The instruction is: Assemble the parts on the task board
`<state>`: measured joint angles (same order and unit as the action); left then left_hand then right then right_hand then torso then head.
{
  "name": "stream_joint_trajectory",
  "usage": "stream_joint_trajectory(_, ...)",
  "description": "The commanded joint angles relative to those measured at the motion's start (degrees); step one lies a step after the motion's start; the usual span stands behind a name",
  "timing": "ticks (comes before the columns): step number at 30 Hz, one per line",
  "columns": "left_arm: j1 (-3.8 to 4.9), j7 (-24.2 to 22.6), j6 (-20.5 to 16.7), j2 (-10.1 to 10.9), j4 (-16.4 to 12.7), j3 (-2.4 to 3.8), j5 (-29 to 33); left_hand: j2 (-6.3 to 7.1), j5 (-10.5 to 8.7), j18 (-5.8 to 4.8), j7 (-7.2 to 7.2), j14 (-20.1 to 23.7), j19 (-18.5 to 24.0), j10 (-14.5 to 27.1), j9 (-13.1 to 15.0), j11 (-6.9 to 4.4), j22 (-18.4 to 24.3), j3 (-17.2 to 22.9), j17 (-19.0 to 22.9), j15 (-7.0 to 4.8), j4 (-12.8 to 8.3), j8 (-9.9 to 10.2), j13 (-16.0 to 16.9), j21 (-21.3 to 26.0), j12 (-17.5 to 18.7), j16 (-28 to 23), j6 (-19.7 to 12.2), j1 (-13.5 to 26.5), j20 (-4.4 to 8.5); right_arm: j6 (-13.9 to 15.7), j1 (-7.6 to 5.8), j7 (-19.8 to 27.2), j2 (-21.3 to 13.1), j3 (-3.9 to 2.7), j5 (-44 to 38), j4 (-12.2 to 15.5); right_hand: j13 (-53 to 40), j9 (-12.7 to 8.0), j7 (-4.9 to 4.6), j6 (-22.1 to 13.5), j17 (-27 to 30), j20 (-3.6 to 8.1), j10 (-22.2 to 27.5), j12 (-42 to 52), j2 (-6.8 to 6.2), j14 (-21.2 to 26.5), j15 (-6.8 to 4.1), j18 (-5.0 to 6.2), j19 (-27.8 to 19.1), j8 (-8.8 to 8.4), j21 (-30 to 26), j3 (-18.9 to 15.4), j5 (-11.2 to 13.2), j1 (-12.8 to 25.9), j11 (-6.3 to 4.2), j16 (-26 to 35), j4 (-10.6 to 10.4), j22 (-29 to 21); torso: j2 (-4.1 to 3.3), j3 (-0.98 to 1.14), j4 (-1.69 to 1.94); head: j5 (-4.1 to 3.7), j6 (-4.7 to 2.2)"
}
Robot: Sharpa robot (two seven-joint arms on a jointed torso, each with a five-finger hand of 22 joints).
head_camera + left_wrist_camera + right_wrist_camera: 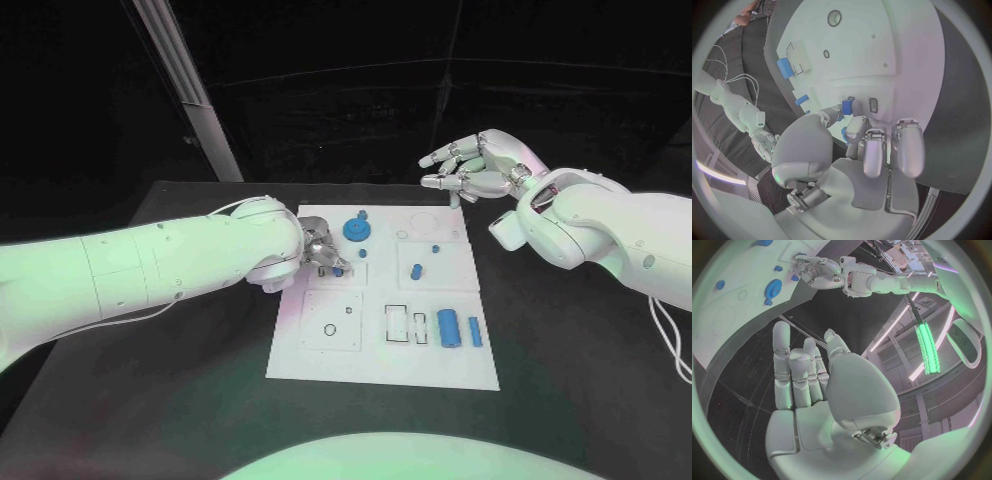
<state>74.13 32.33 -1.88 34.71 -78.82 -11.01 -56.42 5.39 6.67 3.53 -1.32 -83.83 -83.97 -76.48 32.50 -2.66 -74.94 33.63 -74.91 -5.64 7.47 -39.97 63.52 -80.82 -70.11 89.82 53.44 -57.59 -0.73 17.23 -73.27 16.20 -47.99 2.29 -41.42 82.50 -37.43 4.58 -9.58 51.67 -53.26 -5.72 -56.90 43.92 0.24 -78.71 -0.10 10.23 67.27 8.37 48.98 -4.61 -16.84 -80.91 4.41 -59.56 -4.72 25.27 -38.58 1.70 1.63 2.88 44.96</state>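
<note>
- The white board (387,345) lies in the middle of the black table (577,330), running from the upper centre of the head view down toward the lower centre.
- The left hand (320,250) sits over the board's upper left part, fingers curled down toward a small blue piece (339,270) at its fingertips. In the left wrist view a small blue piece (847,106) sits right at the fingertips (856,126) — touching or pinched, I cannot tell which.
- The right hand (476,165) is raised above the table's far edge, in the upper right of the head view, just beyond the board's top right corner. Its fingers are loosely bent and apart, and it holds nothing; the right wrist view shows the same, with the fingers (792,375) stretched out and apart.
- A round blue disc (356,231) lies near the board's top edge, just right of the left hand.
- A small blue peg (415,271) lies near the board's centre.
- Two blue cylinders — one longer (449,327), one thinner (475,331) — lie side by side in the board's lower right part, beside rectangular outlines.
</note>
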Motion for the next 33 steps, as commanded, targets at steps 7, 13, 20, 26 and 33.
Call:
stream_joint_trajectory(7, 0.09, 0.1, 1.5, -0.3, 0.1, -0.01, 1.1, -1.82, 0.37, -0.40, -0.05, -6.2, -0.7, 0.1, 0.4, 0.02, -0.4, 6.2, -15.1, -0.34, -3.4, 0.3, -0.5, 0.1, 0.5, 0.2, -0.7, -3.8, 0.43, -0.9, -0.10, 0.2, 0.2, -0.04, 0.0, -0.1, 0.1, 0.1, 0.04, -0.6, 0.1, 0.00, 0.4, 0.4, 0.13, 0.4, 0.06, 0.22, -0.6, 0.40, 0.4, 0.1, -0.4, 0.1, 0.10, 0.4, -0.2, 0.1, 0.02, -0.03, 0.09, -0.08, 0.09)
stream_joint_trajectory(13, 0.12, 0.2, 2.2, -0.4, 0.1, -0.01, 1.2, -1.61, 0.37, -0.41, -0.12, -6.2, -0.7, 0.1, 0.6, 0.07, -0.5, 7.7, -15.1, -0.28, -4.3, 0.2, -0.6, 0.1, 0.7, 0.2, -0.8, -4.1, 0.35, -1.2, -0.10, 0.1, 0.2, -0.04, 0.0, -0.2, 0.1, 0.1, 0.03, -0.6, 0.2, -0.01, 0.5, 0.4, 0.14, 0.4, 0.07, 0.22, -0.6, 0.41, 0.4, 0.1, -0.4, 0.1, 0.11, 0.5, -0.2, 0.1, 0.04, -0.05, 0.13, -0.13, 0.15)
stream_joint_trajectory(20, 0.27, 0.3, 2.7, -0.5, 0.4, 0.01, 1.2, -2.14, 0.30, -0.42, -0.14, -6.2, -0.7, -0.2, 1.1, 0.09, -0.6, 8.9, -15.1, -0.24, -4.4, -0.3, -0.4, 0.1, 0.5, 0.2, -0.5, -3.9, 0.31, -1.4, -0.10, 0.0, 0.3, -0.04, 0.0, -0.2, 0.1, 0.1, 0.03, -0.6, 0.2, -0.01, 0.5, 0.4, 0.14, 0.4, 0.07, 0.22, -0.6, 0.41, 0.4, 0.1, -0.4, 0.1, 0.11, 0.5, -0.2, 0.1, 0.03, -0.04, 0.08, -0.10, 0.14)
stream_joint_trajectory(26, 0.82, 0.3, 3.2, -0.5, 0.5, 0.02, 1.2, -2.42, 0.23, -0.42, -0.04, -6.2, -0.7, -0.6, 1.6, 0.04, -0.6, 9.3, -15.1, -0.26, -4.2, -0.7, 0.0, 0.1, 0.1, 0.2, -0.2, -3.1, 0.30, -1.6, -0.10, -0.1, 0.4, -0.04, 0.0, -0.3, 0.2, 0.1, 0.02, -0.6, 0.3, -0.03, 0.5, 0.5, 0.15, 0.5, 0.09, 0.22, -0.6, 0.43, 0.4, 0.1, -0.4, 0.2, 0.13, 0.5, -0.3, 0.1, 0.02, -0.02, 0.11, -0.12, 0.08)
stream_joint_trajectory(33, 1.99, 0.6, 7.6, -0.9, 1.0, 0.03, 1.2, -2.01, 0.15, -0.41, 0.10, -6.2, -0.7, -0.8, 2.0, -0.08, -0.6, 9.4, -15.1, -0.31, -4.6, -1.0, -0.1, 0.1, 0.1, 0.2, 0.0, -2.9, 0.32, -1.7, -0.10, -0.1, 0.6, -0.04, 0.0, -0.4, 0.2, 0.1, 0.02, -0.6, 0.3, -0.03, 0.5, 0.5, 0.15, 0.5, 0.09, 0.22, -0.6, 0.43, 0.4, 0.1, -0.4, 0.2, 0.13, 0.5, -0.3, 0.1, -0.03, -0.04, 0.05, -0.04, 0.17)
